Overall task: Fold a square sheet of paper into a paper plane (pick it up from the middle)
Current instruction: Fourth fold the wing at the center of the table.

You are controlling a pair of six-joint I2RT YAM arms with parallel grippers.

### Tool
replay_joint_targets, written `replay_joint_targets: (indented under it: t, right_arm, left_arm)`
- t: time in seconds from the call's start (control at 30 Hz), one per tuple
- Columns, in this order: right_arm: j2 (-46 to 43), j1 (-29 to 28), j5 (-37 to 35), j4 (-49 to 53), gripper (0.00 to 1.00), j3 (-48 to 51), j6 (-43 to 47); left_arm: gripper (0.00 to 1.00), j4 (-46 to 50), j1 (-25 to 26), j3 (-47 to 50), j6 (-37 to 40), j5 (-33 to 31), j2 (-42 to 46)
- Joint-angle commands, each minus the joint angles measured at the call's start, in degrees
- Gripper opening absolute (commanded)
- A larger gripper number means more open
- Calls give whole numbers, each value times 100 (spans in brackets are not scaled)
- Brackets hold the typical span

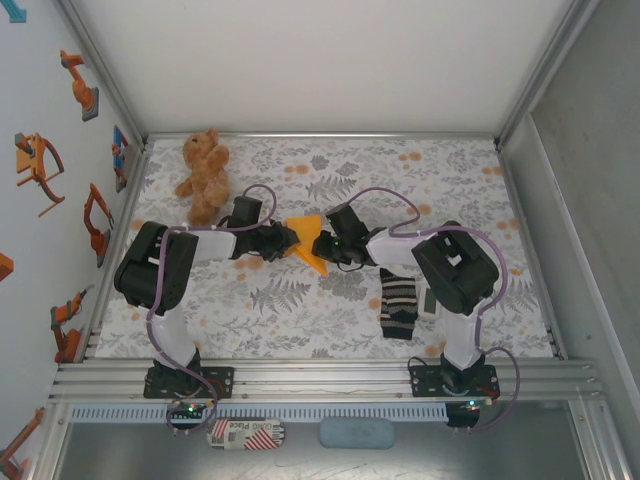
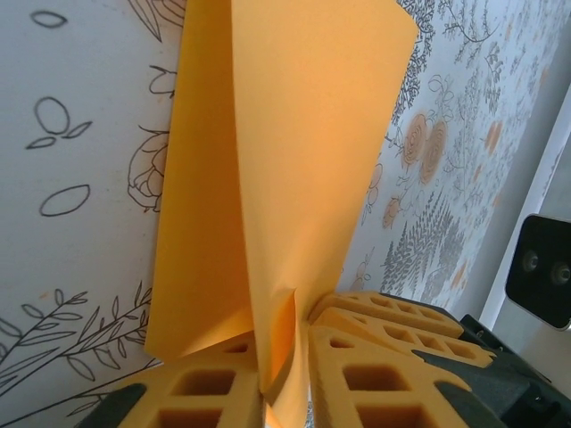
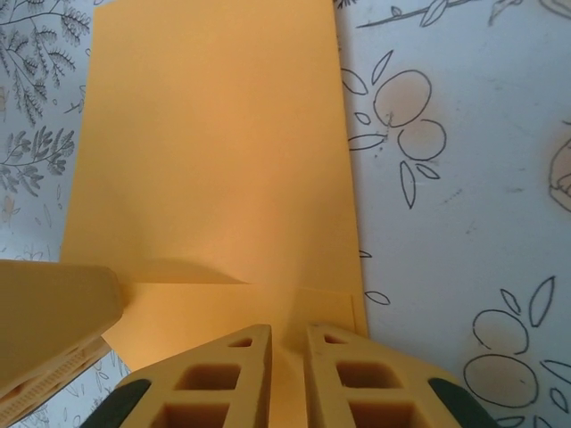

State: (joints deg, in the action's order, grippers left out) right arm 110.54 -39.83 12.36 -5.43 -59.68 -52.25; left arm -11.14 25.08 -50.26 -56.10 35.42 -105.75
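Mid-table, two arms meet over the folded orange sheet of paper (image 1: 308, 242), lying on the floral table (image 1: 420, 175); the left gripper (image 2: 281, 337) pinches its creased, upright fold between narrow fingers; the right gripper (image 3: 287, 337), fingers nearly together, hovers over the opposite side, flat sheet stretching ahead; a teddy bear (image 1: 205, 175) lies behind the left arm; a striped sock (image 1: 398, 305) beside the right

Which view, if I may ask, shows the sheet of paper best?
Left wrist: the sheet of paper is close up, its fold plain. Right wrist shows one flat panel; top external, a small orange wedge.
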Motion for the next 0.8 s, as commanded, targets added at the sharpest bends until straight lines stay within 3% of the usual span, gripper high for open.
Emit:
replay_joint_targets:
  t: [0.0,0.27,0.4,0.43,0.53,0.77]
  right_arm:
    - [-340,80,-16,-46,20,107,244]
    - [-1204,203,-743,660,36,58,1675]
    - [-1350,24,-1321,711,62,255,2224]
    - [-1352,-40,-1510,756,64,251,2352]
    - [-1266,-242,-1813,790,64,172,2632]
    - [-710,-679,-1888,722,50,-204,3458]
  left_arm:
    - [10,16,-40,-132,147,107,-42]
    - [4,532,-63,-449,231,-229,59]
    - [4,761,-57,-575,-82,-754,190]
    - [4,819,-48,-612,-174,-863,204]
    - [5,1023,-17,-728,-380,-1160,191]
    - [5,1596,26,-1044,-519,-1384,93]
